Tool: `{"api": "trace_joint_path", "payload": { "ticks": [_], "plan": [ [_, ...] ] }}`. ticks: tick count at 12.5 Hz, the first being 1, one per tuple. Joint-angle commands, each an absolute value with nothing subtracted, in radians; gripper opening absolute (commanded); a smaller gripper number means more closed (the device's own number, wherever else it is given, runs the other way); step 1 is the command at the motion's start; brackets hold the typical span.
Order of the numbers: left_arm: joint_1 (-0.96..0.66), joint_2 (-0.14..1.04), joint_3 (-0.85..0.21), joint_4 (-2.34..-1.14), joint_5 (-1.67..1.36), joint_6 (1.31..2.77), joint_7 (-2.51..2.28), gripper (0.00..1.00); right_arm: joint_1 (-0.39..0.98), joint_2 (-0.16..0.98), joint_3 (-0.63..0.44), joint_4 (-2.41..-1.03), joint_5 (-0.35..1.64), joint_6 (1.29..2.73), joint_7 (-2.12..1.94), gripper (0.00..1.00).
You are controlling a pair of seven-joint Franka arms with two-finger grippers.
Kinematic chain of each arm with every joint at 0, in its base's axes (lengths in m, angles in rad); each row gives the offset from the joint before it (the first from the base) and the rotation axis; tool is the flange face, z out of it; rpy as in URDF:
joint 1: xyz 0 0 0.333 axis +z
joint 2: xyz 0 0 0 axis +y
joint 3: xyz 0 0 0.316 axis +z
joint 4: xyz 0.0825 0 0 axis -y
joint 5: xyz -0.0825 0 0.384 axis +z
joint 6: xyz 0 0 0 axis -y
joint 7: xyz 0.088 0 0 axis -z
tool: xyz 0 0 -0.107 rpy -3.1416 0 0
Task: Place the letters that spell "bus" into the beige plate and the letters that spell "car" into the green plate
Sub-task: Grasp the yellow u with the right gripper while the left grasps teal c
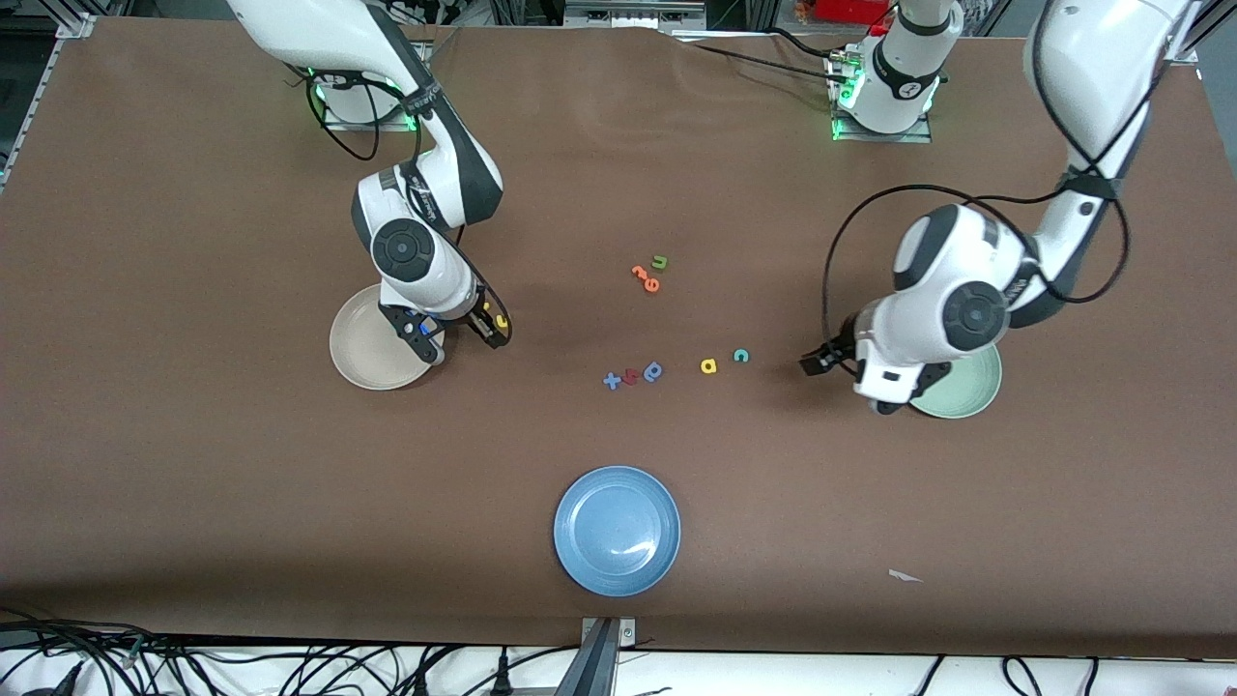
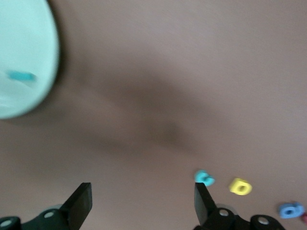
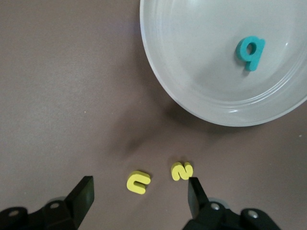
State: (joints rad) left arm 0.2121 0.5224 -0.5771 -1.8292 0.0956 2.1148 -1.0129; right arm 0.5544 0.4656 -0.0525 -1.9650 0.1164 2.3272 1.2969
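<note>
My right gripper (image 1: 454, 333) hangs open beside the beige plate (image 1: 362, 362), low over the table. The yellow "u" (image 3: 138, 182) lies between its fingers and the yellow "s" (image 3: 182, 170) lies by one fingertip (image 3: 194, 191). The teal "b" (image 3: 249, 51) lies in the beige plate (image 3: 192, 96). My left gripper (image 1: 823, 356) is open and empty beside the green plate (image 1: 966, 391). A teal letter (image 2: 21, 75) lies in that plate (image 2: 24, 48). The teal "c" (image 1: 741, 356) and yellow "a" (image 1: 708, 365) lie on the table toward mid-table from it.
A blue "a"-like letter (image 1: 653, 371), a red piece (image 1: 631, 376) and a blue "x" (image 1: 612, 381) lie in a row beside the yellow "a". Two orange pieces (image 1: 646, 279) and a green "u" (image 1: 661, 261) lie farther from the front camera. A blue plate (image 1: 617, 530) sits near the front edge.
</note>
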Motion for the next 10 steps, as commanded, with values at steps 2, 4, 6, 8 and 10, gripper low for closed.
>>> {"api": "trace_joint_path", "payload": {
  "ticks": [2, 4, 6, 8, 10],
  "plan": [
    [0.105, 0.601, -0.569, -1.835, 0.158, 2.232, -1.223, 0.93, 0.568, 0.488, -0.022, -1.999, 0.133, 2.413, 1.457, 0.76],
    [0.066, 0.627, -0.572, -1.835, 0.263, 2.253, -1.343, 0.93, 0.575, 0.494, -0.014, -2.000, 0.133, 2.419, 1.485, 0.72],
    [0.052, 0.655, -0.571, -1.836, 0.307, 2.287, -1.362, 0.93, 0.586, 0.511, -0.002, -2.000, 0.133, 2.428, 1.505, 0.70],
    [0.054, 0.667, -0.572, -1.830, 0.314, 2.302, -1.351, 0.93, 0.591, 0.514, -0.002, -2.014, 0.133, 2.453, 1.505, 0.66],
    [0.052, 0.675, -0.571, -1.835, 0.324, 2.324, -1.351, 0.93, 0.588, 0.532, -0.003, -2.016, 0.132, 2.479, 1.500, 0.65]
  ]
}}
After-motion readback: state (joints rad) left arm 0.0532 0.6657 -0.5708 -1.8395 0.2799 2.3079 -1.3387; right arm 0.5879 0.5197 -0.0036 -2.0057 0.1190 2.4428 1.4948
